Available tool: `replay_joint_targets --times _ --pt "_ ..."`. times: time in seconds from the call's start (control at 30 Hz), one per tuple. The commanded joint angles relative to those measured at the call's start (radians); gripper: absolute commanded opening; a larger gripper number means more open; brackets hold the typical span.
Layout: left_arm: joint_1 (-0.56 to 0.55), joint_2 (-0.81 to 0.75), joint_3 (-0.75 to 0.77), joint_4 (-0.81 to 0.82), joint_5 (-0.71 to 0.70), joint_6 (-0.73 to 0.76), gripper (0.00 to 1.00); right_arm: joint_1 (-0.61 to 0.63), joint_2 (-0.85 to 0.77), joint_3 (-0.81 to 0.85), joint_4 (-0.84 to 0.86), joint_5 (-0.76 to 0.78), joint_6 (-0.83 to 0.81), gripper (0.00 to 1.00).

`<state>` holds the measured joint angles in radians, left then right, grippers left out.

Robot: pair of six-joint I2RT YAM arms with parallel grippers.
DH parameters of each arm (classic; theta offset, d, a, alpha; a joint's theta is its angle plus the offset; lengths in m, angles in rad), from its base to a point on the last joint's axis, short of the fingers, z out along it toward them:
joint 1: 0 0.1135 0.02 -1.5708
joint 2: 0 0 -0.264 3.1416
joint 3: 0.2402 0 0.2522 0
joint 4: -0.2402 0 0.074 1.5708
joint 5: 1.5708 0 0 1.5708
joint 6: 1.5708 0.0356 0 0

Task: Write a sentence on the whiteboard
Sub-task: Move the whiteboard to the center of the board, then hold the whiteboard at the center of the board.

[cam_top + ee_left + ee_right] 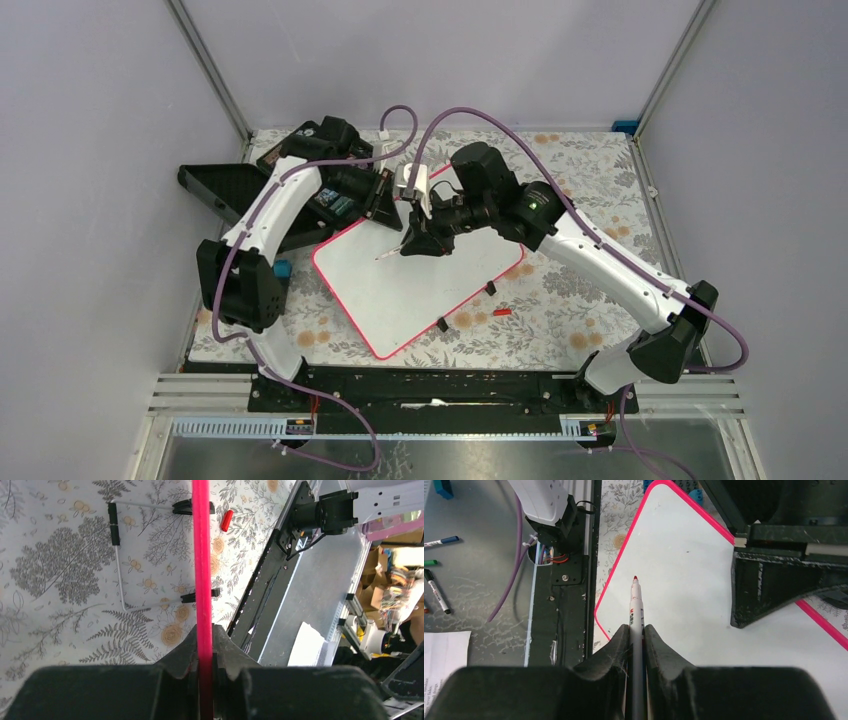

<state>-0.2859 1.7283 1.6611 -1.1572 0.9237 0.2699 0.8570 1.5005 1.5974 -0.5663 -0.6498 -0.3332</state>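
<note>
The large flat white whiteboard (420,280) is pinched at its pink-red rim (202,555) by the left gripper (204,645); a white red-tipped marker (636,597), print unreadable, is clamped by the right gripper (637,640).

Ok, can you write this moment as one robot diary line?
left gripper: shut on whiteboard rim | right gripper: shut on red marker, tip over whiteboard | writing: none visible | cap: on table

Floral table (590,170), whiteboard (420,290) askew on it, red cap (502,312) just beside, black case (225,185) at left
</note>
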Motion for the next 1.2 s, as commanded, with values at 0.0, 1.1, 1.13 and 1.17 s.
replay_joint_targets --times 0.0,1.1,1.13,1.17 --pt "-0.07 0.044 0.062 -0.056 0.043 0.07 0.0 0.015 -0.04 -0.001 -0.011 -0.037 -0.021 0.0" --pt "0.323 -0.26 -0.09 -0.04 0.049 0.004 0.53 0.199 0.081 0.04 0.194 0.322 -0.007 0.0" --pt "0.326 -0.261 -0.094 -0.039 0.037 0.002 0.52 0.206 0.089 0.042 0.201 0.347 -0.015 0.0" --pt "0.336 -0.266 -0.099 -0.035 0.036 -0.002 0.52 0.212 0.094 0.042 0.207 0.362 -0.024 0.0"
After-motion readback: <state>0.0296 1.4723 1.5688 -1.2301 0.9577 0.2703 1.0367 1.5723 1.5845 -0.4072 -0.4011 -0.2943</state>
